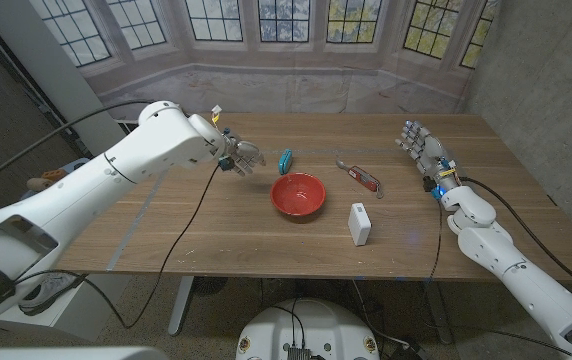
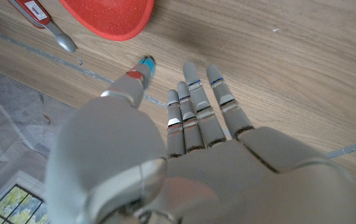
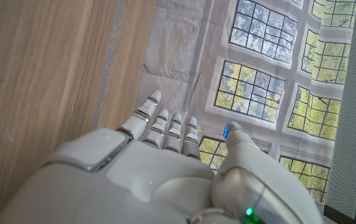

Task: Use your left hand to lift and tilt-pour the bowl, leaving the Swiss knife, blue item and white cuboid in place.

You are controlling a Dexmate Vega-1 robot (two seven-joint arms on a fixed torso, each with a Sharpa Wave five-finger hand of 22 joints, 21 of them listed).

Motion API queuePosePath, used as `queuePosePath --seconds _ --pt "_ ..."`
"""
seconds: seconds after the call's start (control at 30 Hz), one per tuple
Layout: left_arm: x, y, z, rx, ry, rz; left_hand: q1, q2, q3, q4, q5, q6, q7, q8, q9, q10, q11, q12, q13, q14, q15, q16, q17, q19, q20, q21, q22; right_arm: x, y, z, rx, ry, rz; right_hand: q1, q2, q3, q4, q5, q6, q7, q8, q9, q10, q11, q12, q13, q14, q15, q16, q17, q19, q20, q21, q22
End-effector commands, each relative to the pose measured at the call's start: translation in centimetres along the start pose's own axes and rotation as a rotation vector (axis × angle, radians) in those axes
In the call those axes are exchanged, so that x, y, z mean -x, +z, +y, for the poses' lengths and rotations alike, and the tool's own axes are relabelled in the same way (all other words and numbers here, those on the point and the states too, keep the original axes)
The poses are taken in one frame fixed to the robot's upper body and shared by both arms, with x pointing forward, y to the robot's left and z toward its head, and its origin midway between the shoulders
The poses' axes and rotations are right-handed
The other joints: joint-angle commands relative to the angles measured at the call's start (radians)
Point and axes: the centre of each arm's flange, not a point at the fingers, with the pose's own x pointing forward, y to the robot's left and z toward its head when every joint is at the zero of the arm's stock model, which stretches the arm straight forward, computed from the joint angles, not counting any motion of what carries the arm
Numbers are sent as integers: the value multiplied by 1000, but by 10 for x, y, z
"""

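Observation:
A red bowl (image 1: pixel 298 194) stands upright near the middle of the table; its rim (image 2: pixel 108 15) also appears in the left wrist view. My left hand (image 1: pixel 240 156) hovers to the bowl's left with fingers (image 2: pixel 193 109) stretched out and nothing in it. A small blue item (image 1: pixel 285 161) lies between that hand and the bowl, behind the bowl's left side. The red Swiss knife (image 1: pixel 361 177) lies behind the bowl to the right, and its end (image 2: pixel 41 18) is seen in the left wrist view. The white cuboid (image 1: pixel 360 223) stands right of the bowl. My right hand (image 1: pixel 423 148) is open, at the far right.
The wooden table (image 1: pixel 216 235) has free room along its front and left. A cable (image 1: pixel 191 215) hangs from the left arm across the table. A window backdrop (image 1: pixel 296 30) stands behind the table's far edge, and a grey wall is at the right.

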Motion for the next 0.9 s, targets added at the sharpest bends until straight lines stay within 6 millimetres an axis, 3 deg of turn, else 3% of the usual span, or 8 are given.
queuePosePath --seconds 0.03,0.53,0.67,0.9 --pt "-10 4 -1 -37 -61 56 8 8 -5 -1 5 19 2 7 4 12 -2 12 8 13 -2 6 4 10 1 12 4 11 -2 -7 -11 -23 -15 11 1 3 -6 0 13 0 4 3 12 1 3 4 7 -36 4 3 8 -40 6 5" --pt "-18 13 -6 -65 -97 66 3 9 -17 12 4 14 3 4 6 5 2 11 25 15 -1 5 2 8 2 19 6 21 -3 -12 -20 -43 -31 12 2 3 -10 0 13 0 4 4 14 2 3 4 7 -36 4 3 11 -40 6 5" --pt "-20 19 -7 -78 -110 66 -33 -2 -44 32 -5 -5 4 -4 7 -12 8 6 36 10 3 6 4 5 3 23 6 23 -4 -13 -24 -47 -35 12 2 3 -10 0 13 0 4 4 13 1 3 4 7 -36 4 3 11 -40 5 5" --pt "-24 26 -9 -99 -128 75 -62 0 -58 47 -13 -16 9 -9 7 -20 14 3 47 5 9 0 1 -3 8 24 7 26 -6 -15 -31 -57 -43 12 2 3 -11 -1 13 0 3 4 14 0 3 4 7 -36 5 4 12 -40 5 5"
